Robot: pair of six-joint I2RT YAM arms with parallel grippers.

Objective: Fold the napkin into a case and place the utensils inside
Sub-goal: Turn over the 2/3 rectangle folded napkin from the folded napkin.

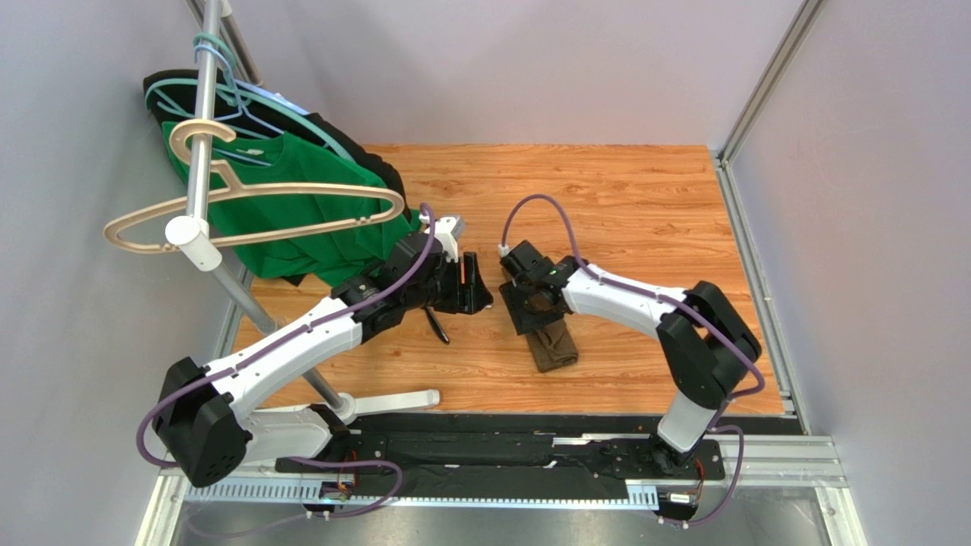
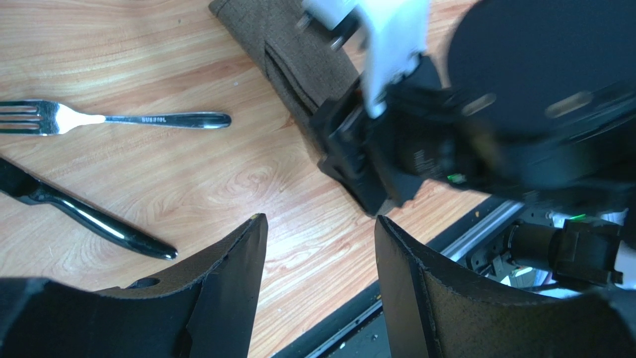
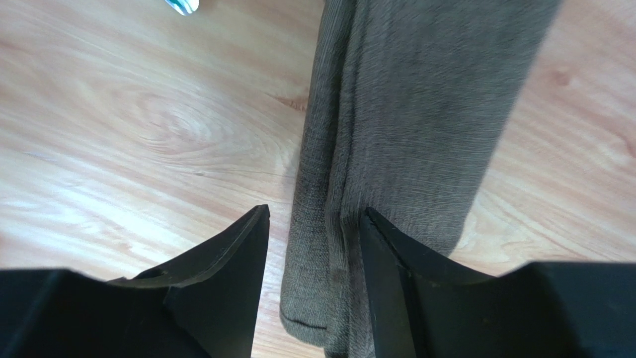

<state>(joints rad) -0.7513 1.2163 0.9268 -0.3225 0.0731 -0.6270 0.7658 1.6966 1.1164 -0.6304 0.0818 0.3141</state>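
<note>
Right jaws apart, straddling case (image 3: 418, 112) edge: olive-brown woven cloth, folded narrow, layers stacked. Left jaws apart, empty. Fork (image 2: 112, 118), dark-handled utensil (image 2: 97, 222) on counter (image 2: 224, 179), frame left.

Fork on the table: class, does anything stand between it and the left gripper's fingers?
Nothing visible does. Only bare tabletop separates the open left gripper from the handle end of the fork. The knife lies off to the side of that path.

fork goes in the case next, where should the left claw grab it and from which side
By its handle, from straight above, the left claw closing across it: the fork lies flat on the wood, handle slim, straight and clear of the knife.
</note>
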